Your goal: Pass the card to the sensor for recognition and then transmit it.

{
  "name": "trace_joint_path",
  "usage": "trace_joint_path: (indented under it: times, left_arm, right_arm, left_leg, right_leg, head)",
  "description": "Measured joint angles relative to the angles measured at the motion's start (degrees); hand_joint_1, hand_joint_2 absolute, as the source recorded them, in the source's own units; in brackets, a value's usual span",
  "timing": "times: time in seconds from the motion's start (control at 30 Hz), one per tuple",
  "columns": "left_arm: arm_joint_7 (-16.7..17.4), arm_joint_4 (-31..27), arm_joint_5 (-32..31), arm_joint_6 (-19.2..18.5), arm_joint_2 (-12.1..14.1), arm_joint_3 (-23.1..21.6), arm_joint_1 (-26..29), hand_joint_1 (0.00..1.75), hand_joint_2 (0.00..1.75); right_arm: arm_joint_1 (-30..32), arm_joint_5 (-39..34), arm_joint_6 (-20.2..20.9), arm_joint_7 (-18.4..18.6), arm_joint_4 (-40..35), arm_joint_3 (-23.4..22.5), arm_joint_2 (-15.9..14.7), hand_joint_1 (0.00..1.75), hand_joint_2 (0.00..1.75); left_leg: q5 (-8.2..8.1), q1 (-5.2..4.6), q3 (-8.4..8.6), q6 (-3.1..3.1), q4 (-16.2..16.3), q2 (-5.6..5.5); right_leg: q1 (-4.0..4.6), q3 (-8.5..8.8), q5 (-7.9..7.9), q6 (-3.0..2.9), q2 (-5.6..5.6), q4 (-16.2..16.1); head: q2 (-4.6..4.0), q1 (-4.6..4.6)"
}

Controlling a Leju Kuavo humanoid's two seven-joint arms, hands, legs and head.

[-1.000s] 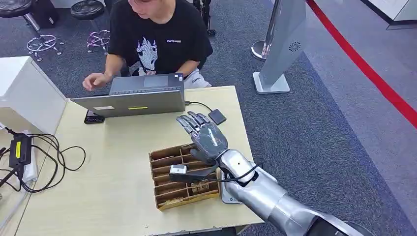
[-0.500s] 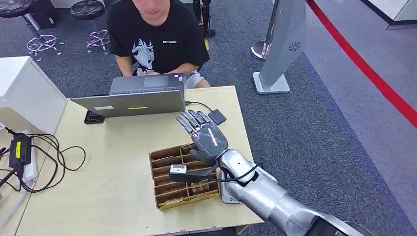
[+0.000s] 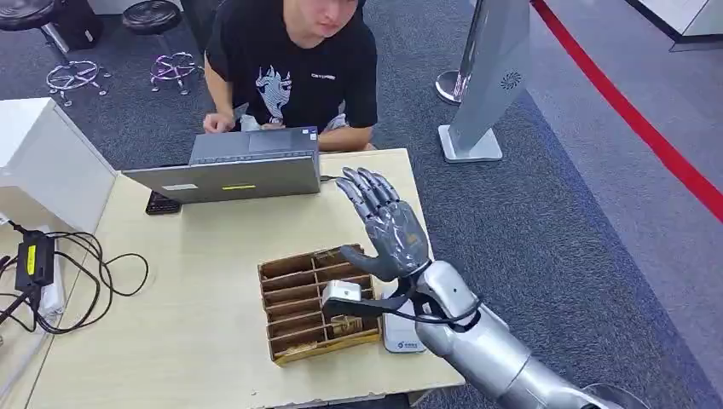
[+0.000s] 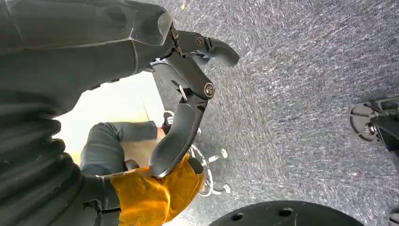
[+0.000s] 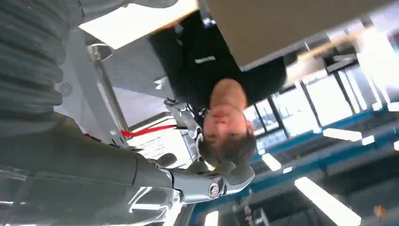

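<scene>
A grey laptop [image 3: 228,170] stands open at the far edge of a pale wooden table [image 3: 187,324]. Behind the laptop sits a person in a black printed T-shirt [image 3: 294,72]. Left of the laptop stands a white box [image 3: 47,162], with tangled black cables [image 3: 81,277] on the table nearer than it.

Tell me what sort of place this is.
Probably an office or exhibition hall set up as a test station: a table with a laptop and a person working at it, grey carpet, stools, a freestanding kiosk.
</scene>
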Motion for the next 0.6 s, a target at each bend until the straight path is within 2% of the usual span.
trace_joint_path:
  times: [0.07, 0.2, 0.27, 0.4, 0.5, 0.6]
  left_arm:
    - [0.00, 0.00, -0.13, 0.11, -0.09, 0.48, 0.02, 0.00, 1.75]
    - [-0.02, 0.00, -0.31, 0.09, -0.11, 1.37, 0.01, 0.00, 1.75]
    - [-0.02, 0.00, -0.33, 0.09, -0.13, 1.83, 0.02, 0.00, 1.75]
    - [-0.11, 0.00, -0.48, 0.11, -0.18, 2.69, 0.01, 0.00, 1.75]
    - [-0.11, 0.00, -0.66, 0.20, -0.26, 3.26, 0.02, 0.00, 1.75]
    - [-0.11, 0.00, -0.68, 0.35, -0.33, 3.52, 0.02, 0.00, 1.75]
  right_arm:
    - [2.70, -1.71, -0.65, -2.21, -2.73, -1.42, -0.26, 0.00, 1.75]
    - [6.12, -5.60, 4.21, -5.75, -8.11, -2.18, -2.51, 0.00, 1.75]
    - [7.91, -6.92, 4.75, -7.88, -10.59, -2.81, -3.28, 0.00, 1.75]
    - [11.96, -6.31, 1.83, -10.44, -15.58, -4.33, -4.00, 0.00, 1.75]
    - [14.84, -4.89, -0.61, -10.95, -18.58, -4.74, -4.26, 0.00, 1.75]
    - [17.02, -5.22, -0.80, -10.79, -20.28, -4.87, -4.35, 0.00, 1.75]
  left_leg:
    - [0.00, 0.00, -0.02, 0.00, 0.00, 0.00]
    - [-0.01, -0.01, -0.03, 0.00, 0.00, 0.01]
    - [-0.01, -0.01, -0.03, 0.00, 0.00, 0.00]
    - [-0.01, -0.01, -0.02, 0.00, -0.01, 0.00]
    - [-0.01, 0.00, -0.02, 0.00, -0.01, 0.01]
    - [-0.01, -0.01, -0.03, 0.00, -0.01, 0.00]
  right_leg:
    - [0.00, -0.01, 0.00, 0.00, 0.00, 0.00]
    - [-0.01, 0.00, -0.01, 0.01, 0.00, -0.02]
    - [-0.01, 0.00, -0.01, 0.01, -0.01, -0.02]
    - [-0.01, 0.00, -0.02, 0.01, -0.01, -0.02]
    - [0.00, 0.00, -0.03, 0.02, -0.01, -0.02]
    - [-0.01, 0.00, -0.03, 0.02, -0.01, -0.02]
  head:
    - [0.00, 0.00]
    - [0.00, 0.02]
    - [0.00, 0.00]
    - [0.00, 0.00]
    - [0.00, 0.00]
    - [0.00, 0.00]
